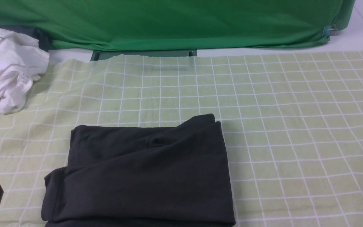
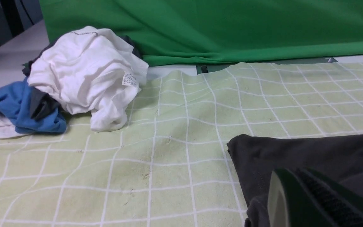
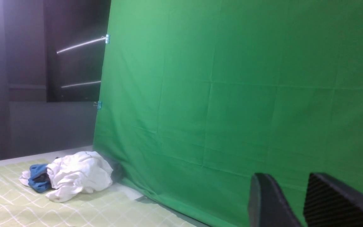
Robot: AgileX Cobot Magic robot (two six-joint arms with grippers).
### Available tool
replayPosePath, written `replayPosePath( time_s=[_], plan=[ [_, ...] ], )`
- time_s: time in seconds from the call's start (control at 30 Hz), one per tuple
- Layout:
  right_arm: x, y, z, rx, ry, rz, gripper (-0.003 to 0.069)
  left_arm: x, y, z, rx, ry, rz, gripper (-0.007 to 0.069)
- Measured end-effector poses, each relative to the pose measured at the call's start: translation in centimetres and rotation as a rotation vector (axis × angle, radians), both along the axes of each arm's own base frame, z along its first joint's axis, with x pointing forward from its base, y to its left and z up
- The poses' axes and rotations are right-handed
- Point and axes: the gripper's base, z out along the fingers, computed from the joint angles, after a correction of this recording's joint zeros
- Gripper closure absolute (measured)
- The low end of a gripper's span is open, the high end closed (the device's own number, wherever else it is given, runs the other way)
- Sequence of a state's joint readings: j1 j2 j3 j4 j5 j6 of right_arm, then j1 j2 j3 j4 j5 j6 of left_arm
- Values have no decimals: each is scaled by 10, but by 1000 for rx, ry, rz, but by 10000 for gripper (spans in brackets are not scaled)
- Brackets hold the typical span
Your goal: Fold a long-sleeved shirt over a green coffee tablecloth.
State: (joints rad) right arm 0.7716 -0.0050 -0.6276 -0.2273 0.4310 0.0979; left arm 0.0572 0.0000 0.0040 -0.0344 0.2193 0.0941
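A crumpled white garment (image 1: 6,67) lies at the far left, with a small printed label (image 2: 129,80) showing on its fold. A blue cloth (image 2: 20,110) is bunched just beside it, touching it, and a dark grey piece (image 2: 41,105) sits between them. Behind, a plain deep-green fabric (image 1: 175,22) hangs as a backdrop, held by small clips (image 3: 106,38) on its edge. The white worktop (image 1: 351,42) shows under it.

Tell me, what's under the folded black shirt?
The black shirt lies on the pale green checked tablecloth, which shows all around it. Whatever the cloth covers under the shirt is hidden, and so are the shirt's own tucked-in layers.
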Motion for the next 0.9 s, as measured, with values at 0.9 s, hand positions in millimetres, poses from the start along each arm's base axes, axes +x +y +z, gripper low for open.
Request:
replayPosePath(
  time_s=[0.9],
  plan=[
    [0, 0, 0, 1, 1, 0, 421, 0, 0, 0, 2, 3, 0, 610]
  ],
)
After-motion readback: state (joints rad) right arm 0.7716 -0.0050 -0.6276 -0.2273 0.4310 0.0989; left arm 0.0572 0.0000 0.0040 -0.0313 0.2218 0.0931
